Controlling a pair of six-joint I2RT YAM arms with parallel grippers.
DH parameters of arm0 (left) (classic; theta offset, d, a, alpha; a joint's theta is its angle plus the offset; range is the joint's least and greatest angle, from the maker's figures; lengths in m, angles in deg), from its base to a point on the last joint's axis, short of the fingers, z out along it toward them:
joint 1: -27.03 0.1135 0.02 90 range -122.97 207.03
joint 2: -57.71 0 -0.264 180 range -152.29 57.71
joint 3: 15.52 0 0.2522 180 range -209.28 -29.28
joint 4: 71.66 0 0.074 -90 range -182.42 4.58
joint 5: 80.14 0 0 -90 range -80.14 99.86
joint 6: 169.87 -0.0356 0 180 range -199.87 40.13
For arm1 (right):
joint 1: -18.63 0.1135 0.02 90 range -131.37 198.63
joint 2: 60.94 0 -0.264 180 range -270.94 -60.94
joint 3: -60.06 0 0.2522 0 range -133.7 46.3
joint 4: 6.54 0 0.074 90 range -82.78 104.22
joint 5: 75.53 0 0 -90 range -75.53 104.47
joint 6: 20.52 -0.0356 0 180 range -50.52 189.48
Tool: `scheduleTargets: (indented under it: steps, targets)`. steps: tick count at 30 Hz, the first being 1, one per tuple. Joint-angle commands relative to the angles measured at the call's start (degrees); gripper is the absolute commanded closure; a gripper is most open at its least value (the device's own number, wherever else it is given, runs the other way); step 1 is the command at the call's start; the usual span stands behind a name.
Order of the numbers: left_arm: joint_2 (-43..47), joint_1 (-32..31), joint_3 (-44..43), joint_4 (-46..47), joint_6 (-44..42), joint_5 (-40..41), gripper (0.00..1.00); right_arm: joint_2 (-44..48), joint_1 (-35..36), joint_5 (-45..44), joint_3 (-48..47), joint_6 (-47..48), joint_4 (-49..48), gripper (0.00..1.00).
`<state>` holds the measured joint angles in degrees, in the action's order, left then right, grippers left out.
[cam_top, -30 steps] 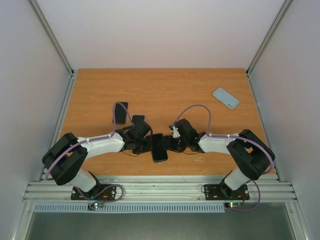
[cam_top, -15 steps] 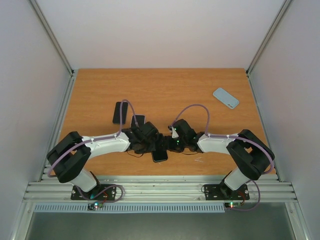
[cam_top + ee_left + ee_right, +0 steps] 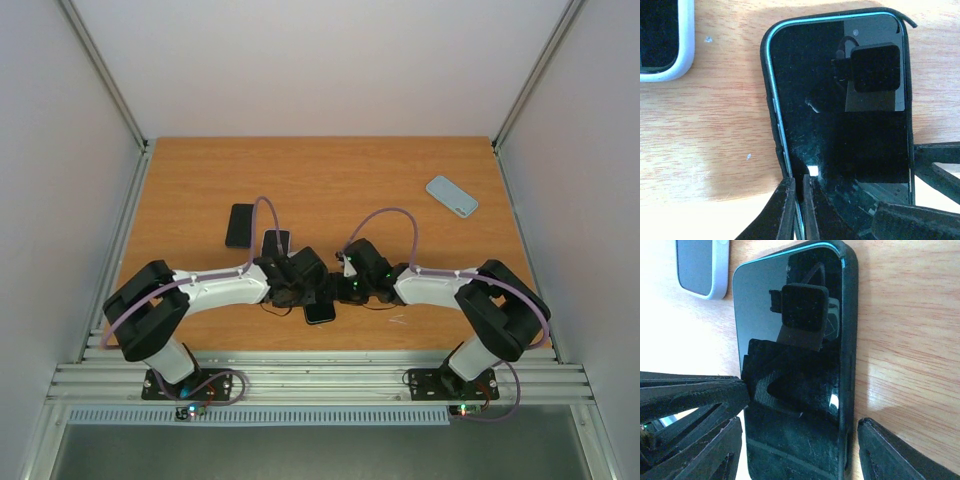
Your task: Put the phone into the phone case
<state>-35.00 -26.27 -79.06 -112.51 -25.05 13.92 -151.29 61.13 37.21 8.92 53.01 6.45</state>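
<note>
A black-screened phone with a teal rim (image 3: 840, 100) lies face up in a black phone case (image 3: 768, 60) on the table. The case's lip stands slightly off at one far corner (image 3: 910, 21). My left gripper (image 3: 801, 200) is pinched shut on the case's left edge, with the teal rim between its fingers. In the right wrist view the phone (image 3: 790, 340) lies between the spread fingers of my open right gripper (image 3: 802, 410). Its left finger (image 3: 700, 395) touches the phone's side and its right finger (image 3: 900, 455) stands just clear of the case (image 3: 850, 340). From above, both grippers (image 3: 303, 288) (image 3: 342, 290) cover most of the phone (image 3: 320, 313).
A second device in a pale grey case (image 3: 665, 45) lies close by, also seen from above (image 3: 276, 240) and in the right wrist view (image 3: 702, 267). A black slab (image 3: 240, 225) lies at the left. A light blue case (image 3: 452, 195) lies at the far right of the wooden table (image 3: 350, 180).
My left arm has shifted slightly right over the phone. The grippers now hide more of the phone. The right arm has barely moved.
</note>
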Motion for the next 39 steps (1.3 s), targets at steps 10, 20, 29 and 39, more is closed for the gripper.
scheduleTargets:
  steps: [10, 20, 29, 39]
  targets:
    - [-1.6, -2.1, 1.3, -2.7, 0.3, -2.2, 0.92, 6.1, 0.5, -5.5, 2.3, 2.7, 9.5, 0.34]
    - [9.2, -2.1, 0.6, -3.7, 0.1, -3.7, 0.82, 8.0, 1.3, -3.3, 3.4, 2.5, 9.2, 0.35]
    - [8.0, -4.5, 4.5, -0.9, 3.2, -6.3, 0.93, 7.6, 1.7, -1.6, 4.4, 1.9, 7.0, 0.35]
    - [5.7, -5.1, 4.2, -0.4, 3.2, -6.5, 0.95, 7.4, 1.9, -1.7, 4.7, 1.7, 6.8, 0.35]
